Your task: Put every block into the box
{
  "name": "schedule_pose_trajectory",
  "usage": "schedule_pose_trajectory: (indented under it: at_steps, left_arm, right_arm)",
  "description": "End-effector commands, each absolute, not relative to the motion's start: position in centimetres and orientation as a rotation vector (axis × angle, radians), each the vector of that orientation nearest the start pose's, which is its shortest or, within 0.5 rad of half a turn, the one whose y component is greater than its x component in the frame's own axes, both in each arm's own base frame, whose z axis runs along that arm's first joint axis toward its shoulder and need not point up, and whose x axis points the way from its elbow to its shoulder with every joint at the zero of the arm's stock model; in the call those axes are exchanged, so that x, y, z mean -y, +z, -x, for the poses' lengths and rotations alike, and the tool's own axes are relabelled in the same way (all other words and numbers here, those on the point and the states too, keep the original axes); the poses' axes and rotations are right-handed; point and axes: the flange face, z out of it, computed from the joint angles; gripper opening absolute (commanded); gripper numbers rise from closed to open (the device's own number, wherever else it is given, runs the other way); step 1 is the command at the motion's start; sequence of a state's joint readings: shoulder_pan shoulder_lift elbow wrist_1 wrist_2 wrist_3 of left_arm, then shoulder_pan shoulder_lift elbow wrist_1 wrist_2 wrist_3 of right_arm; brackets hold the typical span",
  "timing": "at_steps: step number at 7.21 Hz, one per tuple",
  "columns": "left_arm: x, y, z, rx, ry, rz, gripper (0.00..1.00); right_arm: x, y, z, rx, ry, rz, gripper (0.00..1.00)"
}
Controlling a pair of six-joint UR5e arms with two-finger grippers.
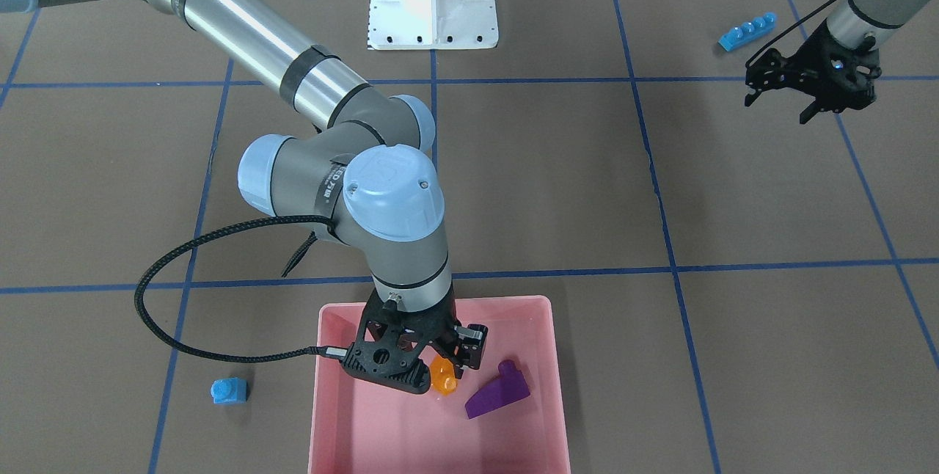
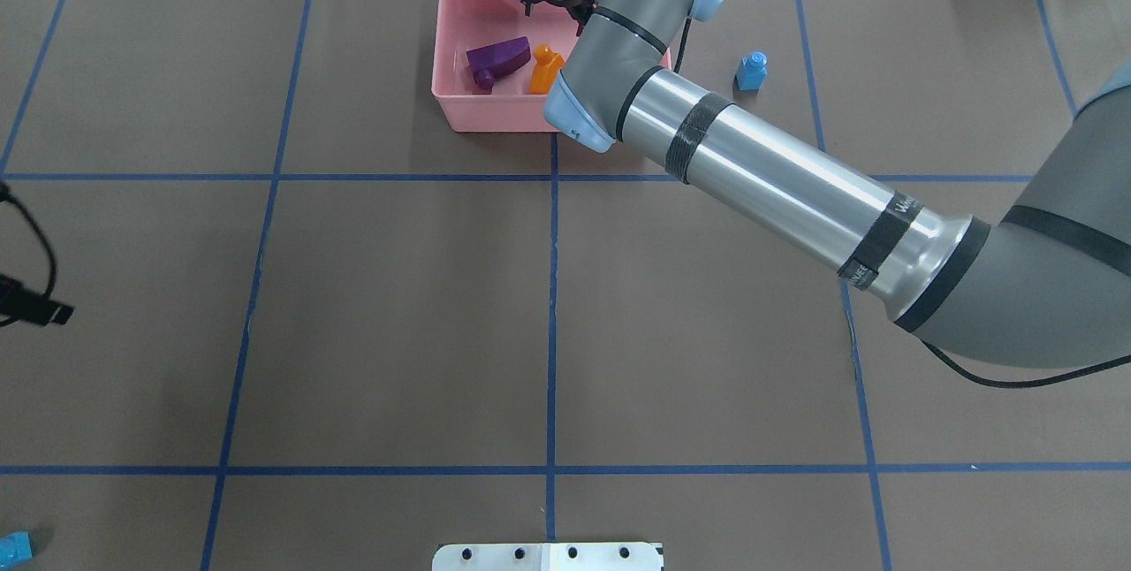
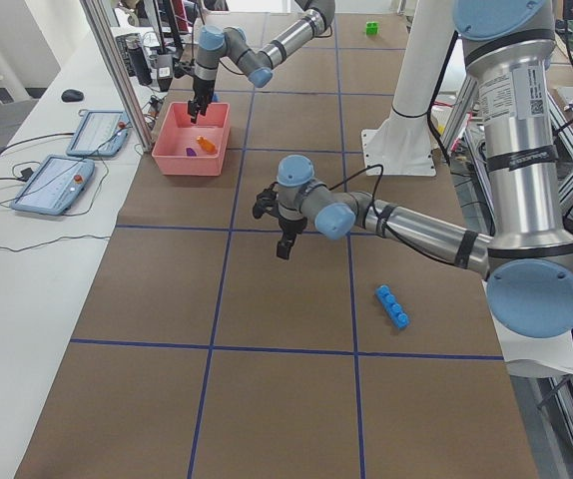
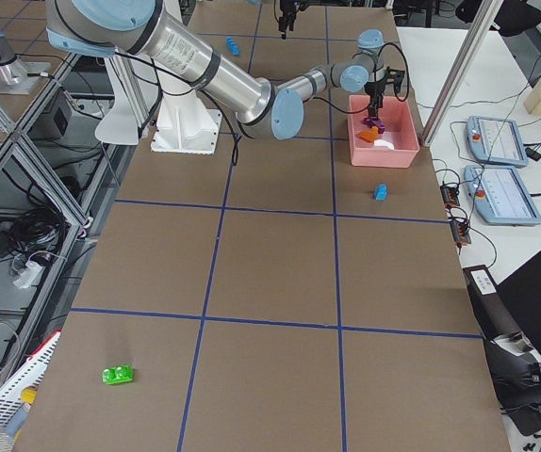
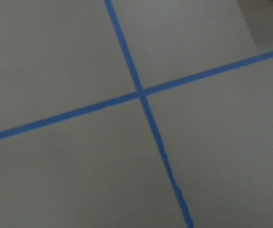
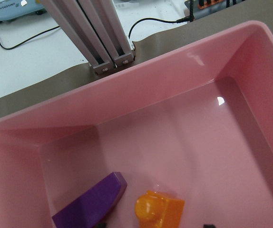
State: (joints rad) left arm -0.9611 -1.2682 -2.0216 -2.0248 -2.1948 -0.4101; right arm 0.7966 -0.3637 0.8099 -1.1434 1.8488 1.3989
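Table [image 2: 398, 315]: brown top with a blue tape grid
Right arm [image 2: 778, 182]: reaches across to the box [image 1: 367, 430] at the far edge
Left arm [image 3: 416, 225]: held above bare table; its wrist camera shows only a tape crossing
Box: pink, holds two bricks
Right gripper [image 1: 440, 371]: over the box, pointing down, fingers spread. The orange brick lies on the floor below the tips, and the wrist view shows a gap on both sides, so it is not gripped
Left gripper [image 1: 776, 108]: fingers spread, holding nothing, near the long blue brick [image 1: 747, 31]
Purple brick [image 1: 499, 389]: in the box, just beside the orange brick [image 1: 444, 377]
Long blue brick: on the table, well apart from the box
Green brick [image 4: 118, 375]: on the table at the robot's right end, far from the box
Small blue brick [image 1: 229, 390]: on the table, outside the box and near it
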Motion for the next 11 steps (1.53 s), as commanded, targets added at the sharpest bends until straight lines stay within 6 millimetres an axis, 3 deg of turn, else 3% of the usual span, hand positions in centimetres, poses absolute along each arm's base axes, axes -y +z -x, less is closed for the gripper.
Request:
schedule_pose_trajectory:
  at_steps: [1,2,3,4,5,6,8,9,10,11]
  left_arm:
    - [28.2,58.4,-10.9,-0.772,0.55,-0.25,0.99]
    - [27.0,59.1,-11.3,-0.768,0.605,-0.227,0.99]
    - [25.7,59.4,-13.1,-0.766,0.677,-0.192,1.0]
    - [24.4,59.6,-16.2,-0.698,0.797,-0.231,1.0]
    - [22.8,60.0,-17.7,-0.668,0.873,-0.24,1.0]
    - [21.7,60.2,-17.8,-0.677,0.897,-0.227,0.99]
    - [18.4,60.4,-19.2,-0.689,0.927,-0.189,0.94]
    - [16.0,60.6,-22.1,-0.658,0.93,-0.161,0.94]
    - [13.9,60.5,-23.9,-0.632,0.945,-0.169,0.94]
    - [13.4,60.5,-24.3,-0.632,0.948,-0.161,0.94]
  right_arm:
    - [71.4,11.3,52.4,0.936,0.439,-0.185,0.99]
    - [72.2,11.7,49.7,0.967,0.426,-0.145,0.99]
    - [71.6,13.9,45.9,1.008,0.412,-0.123,0.99]
    - [70.4,18.2,41.5,1.031,0.364,-0.127,0.99]
    - [70.0,21.3,38.4,1.037,0.309,-0.13,0.99]
    - [70.0,23.2,37.2,1.035,0.288,-0.121,0.99]
    - [69.3,23.2,36.6,1.046,0.281,-0.129,0.99]
    - [68.8,25.3,34.8,1.045,0.283,-0.115,0.99]
    - [68.2,28.0,31.9,1.043,0.27,-0.116,0.99]
    - [67.0,31.0,28.6,1.036,0.255,-0.128,0.99]
